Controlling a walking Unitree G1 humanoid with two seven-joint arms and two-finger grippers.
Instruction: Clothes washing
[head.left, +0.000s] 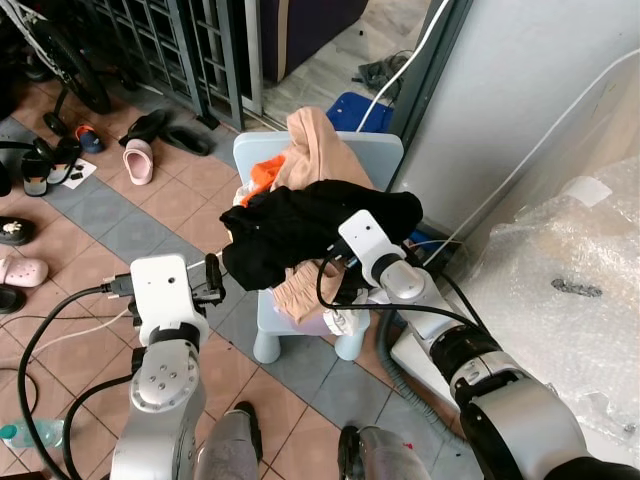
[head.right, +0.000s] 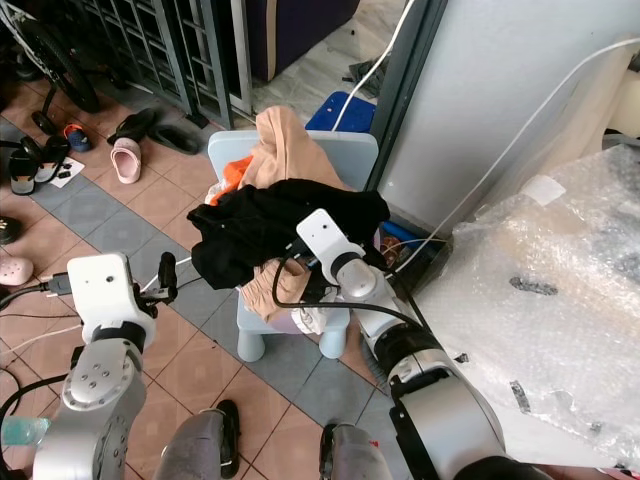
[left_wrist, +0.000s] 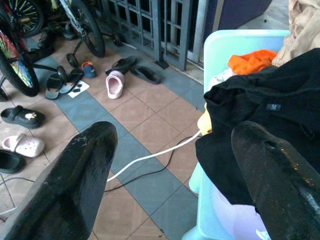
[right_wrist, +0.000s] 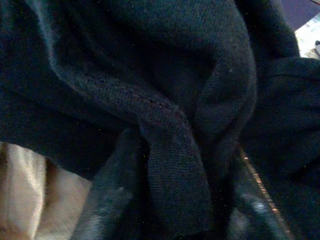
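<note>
Black garment (head.left: 300, 225) bunched between right hand (right_wrist: 170, 200) fingers, seemingly gripped.

Right hand (right_wrist: 165, 210): fingertips buried in the black garment (head.left: 300, 230), tips not visible. Blue chair (head.left: 270, 150): seat mostly covered by the clothes pile. Left hand (left_wrist: 180, 165): both fingers cut off by the picture's lower edge. Garment label (left_wrist: 273, 106) reads "M".

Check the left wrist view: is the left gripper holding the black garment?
No. The left gripper is open, its fingers apart beside the black garment, not touching it.
</note>
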